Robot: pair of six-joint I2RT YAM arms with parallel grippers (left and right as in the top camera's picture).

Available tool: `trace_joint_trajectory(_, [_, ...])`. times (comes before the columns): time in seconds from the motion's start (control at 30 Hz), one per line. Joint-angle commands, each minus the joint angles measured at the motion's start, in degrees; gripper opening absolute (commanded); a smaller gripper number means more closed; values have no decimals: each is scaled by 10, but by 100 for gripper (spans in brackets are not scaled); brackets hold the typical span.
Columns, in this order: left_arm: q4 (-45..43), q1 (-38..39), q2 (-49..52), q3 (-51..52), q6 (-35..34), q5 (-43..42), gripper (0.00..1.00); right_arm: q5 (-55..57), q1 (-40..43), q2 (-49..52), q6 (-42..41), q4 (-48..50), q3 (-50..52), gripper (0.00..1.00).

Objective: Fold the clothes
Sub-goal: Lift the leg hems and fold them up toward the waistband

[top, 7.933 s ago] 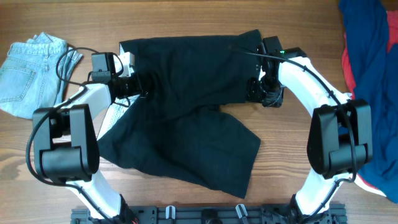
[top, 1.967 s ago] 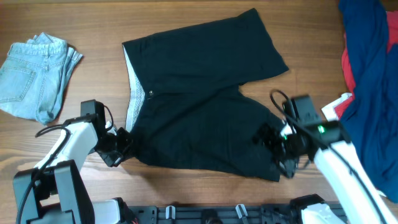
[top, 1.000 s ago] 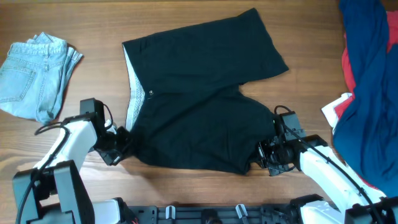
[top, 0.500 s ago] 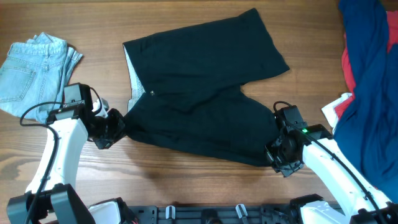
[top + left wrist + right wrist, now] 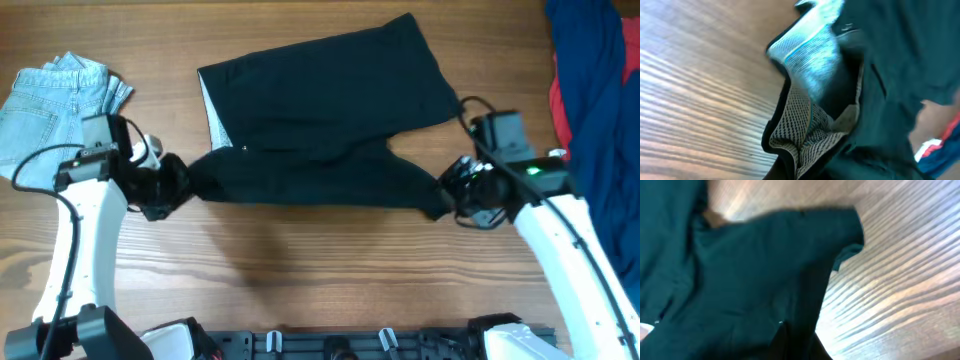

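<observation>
The clothes, black shorts (image 5: 320, 120), lie across the middle of the table with their near edge lifted and stretched between both arms. My left gripper (image 5: 178, 186) is shut on the waistband corner, where a checked lining (image 5: 815, 132) and a pale band show in the left wrist view. My right gripper (image 5: 452, 192) is shut on the leg hem at the right; black cloth (image 5: 750, 290) fills the left part of the right wrist view and hides the fingers. The far leg lies flat toward the table's back.
A light-blue denim piece (image 5: 55, 115) lies at the far left, close to my left arm. Navy-blue and red garments (image 5: 595, 110) are heaped along the right edge beside my right arm. Bare wooden table (image 5: 300, 270) lies in front of the shorts.
Both grippers have moved away from the near edge toward the back, carrying the near edge of the shorts up and over. The cloth is now pulled taut between them.
</observation>
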State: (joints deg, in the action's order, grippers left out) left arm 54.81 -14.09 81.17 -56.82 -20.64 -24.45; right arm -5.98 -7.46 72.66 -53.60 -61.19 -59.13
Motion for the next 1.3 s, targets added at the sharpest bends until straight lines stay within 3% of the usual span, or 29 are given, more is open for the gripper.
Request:
trace_joint_trajectory(0.0, [-38, -9, -9, -31, -29, -14, 4, -7, 69, 52, 122, -11, -81, 4])
trace_joint_trajectory(0.1, [-92, -9, -9, -31, -56, -61, 4, -2, 80, 118, 167, -11, -160, 4])
trace_joint_trajectory(0.3, [-337, 6, -6, -31, -149, -61, 4, 40, 80, 303, 236, 3, -380, 4])
trace_joint_trajectory(0.37, [-417, 38, 9, -31, -172, -41, 4, 58, 80, 331, 253, 43, -413, 4])
trace_joint_trajectory(0.53, [-494, 109, 70, -31, -180, 53, 4, 88, 80, 347, 297, 150, -414, 4])
trace_joint_trajectory(0.67, [-547, 117, 101, -31, -181, 94, 4, 85, 80, 374, 311, 191, -414, 4])
trace_joint_trajectory(0.9, [-551, 117, 125, -31, -212, 130, 4, 60, 76, 437, 361, 246, -414, 4])
trace_joint_trajectory(1.0, [-540, 117, 118, -31, -288, -9, 4, 66, 78, 440, 371, 256, -414, 4])
trace_joint_trajectory(1.1, [-423, 110, 93, -31, -381, -82, 4, 66, 78, 440, 371, 256, -414, 4])
trace_joint_trajectory(1.2, [-300, 105, 62, -31, -399, -85, 4, 66, 78, 440, 371, 256, -414, 4])
trace_joint_trajectory(1.27, [-285, 106, 41, -31, -398, -96, 4, 66, 78, 440, 370, 256, -414, 4])
